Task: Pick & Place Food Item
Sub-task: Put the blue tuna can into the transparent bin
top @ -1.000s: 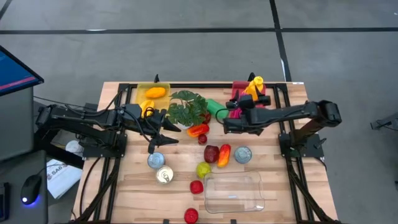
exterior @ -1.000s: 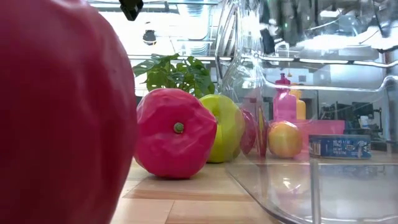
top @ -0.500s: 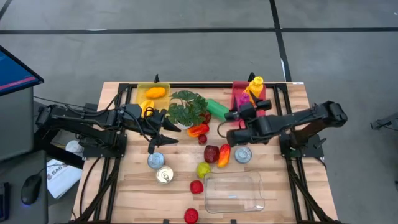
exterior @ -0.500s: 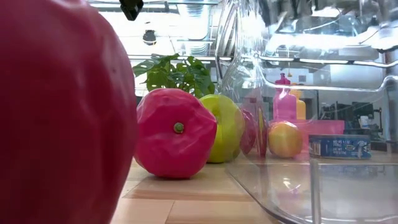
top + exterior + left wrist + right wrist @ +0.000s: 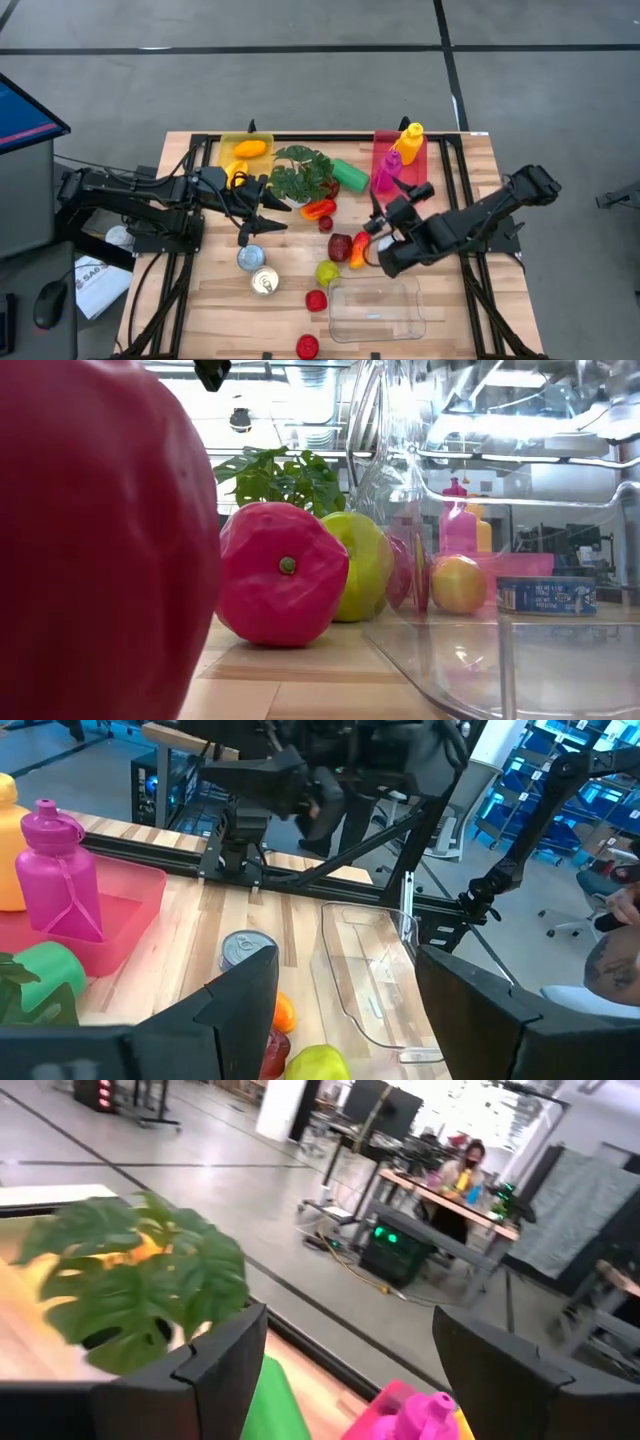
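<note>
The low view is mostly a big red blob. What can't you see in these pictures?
- Low view: a close red fruit hides the table's left side.
- High view: the right gripper covers the tin can.
- Left wrist view: the green cylinder is cut off by the edge.

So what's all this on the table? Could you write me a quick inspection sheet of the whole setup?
Surface: wooden table with black rails along its sides.
Job's things: clear plastic container near the front edge, nothing in it; toy foods beside it: dark red apple, green apple, small red fruit.
Clutter: leafy plant, three cans, pink bottle and yellow bottle in a pink tray.
End effectors: left end effector open, holding nothing, beside the plant; right end effector open, holding nothing, by the pink bottle.
Cables: black cables on the left arm.
Surroundings: grey floor, a monitor, shelving; a person at a far desk.
</note>
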Controlling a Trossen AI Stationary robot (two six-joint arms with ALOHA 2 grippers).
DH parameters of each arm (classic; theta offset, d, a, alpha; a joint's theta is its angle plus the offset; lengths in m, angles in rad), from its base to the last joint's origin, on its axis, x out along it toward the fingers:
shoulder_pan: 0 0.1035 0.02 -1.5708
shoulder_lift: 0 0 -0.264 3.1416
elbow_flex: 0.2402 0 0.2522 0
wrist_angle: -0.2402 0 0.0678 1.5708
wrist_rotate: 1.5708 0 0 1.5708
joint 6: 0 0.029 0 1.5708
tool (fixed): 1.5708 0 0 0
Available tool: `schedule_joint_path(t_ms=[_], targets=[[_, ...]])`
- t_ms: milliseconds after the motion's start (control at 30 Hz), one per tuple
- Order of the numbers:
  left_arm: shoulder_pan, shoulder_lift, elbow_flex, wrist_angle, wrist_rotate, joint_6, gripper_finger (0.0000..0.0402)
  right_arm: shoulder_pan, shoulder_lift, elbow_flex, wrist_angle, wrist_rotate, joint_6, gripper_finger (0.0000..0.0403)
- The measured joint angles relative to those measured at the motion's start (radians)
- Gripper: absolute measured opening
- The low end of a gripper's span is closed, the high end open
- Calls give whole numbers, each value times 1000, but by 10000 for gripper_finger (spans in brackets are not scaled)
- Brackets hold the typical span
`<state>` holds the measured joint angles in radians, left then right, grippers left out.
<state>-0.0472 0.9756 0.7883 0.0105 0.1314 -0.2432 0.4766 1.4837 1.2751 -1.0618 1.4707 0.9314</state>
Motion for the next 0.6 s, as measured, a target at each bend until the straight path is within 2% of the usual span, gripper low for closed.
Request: schedule_joint_path(t_ms=[300,600], targets=[[0,0,0,94,0,3,227,67,1,0,-3,20,0,281],[0,0,0,101,0,3,227,117,1,0,-8,20,0,281]])
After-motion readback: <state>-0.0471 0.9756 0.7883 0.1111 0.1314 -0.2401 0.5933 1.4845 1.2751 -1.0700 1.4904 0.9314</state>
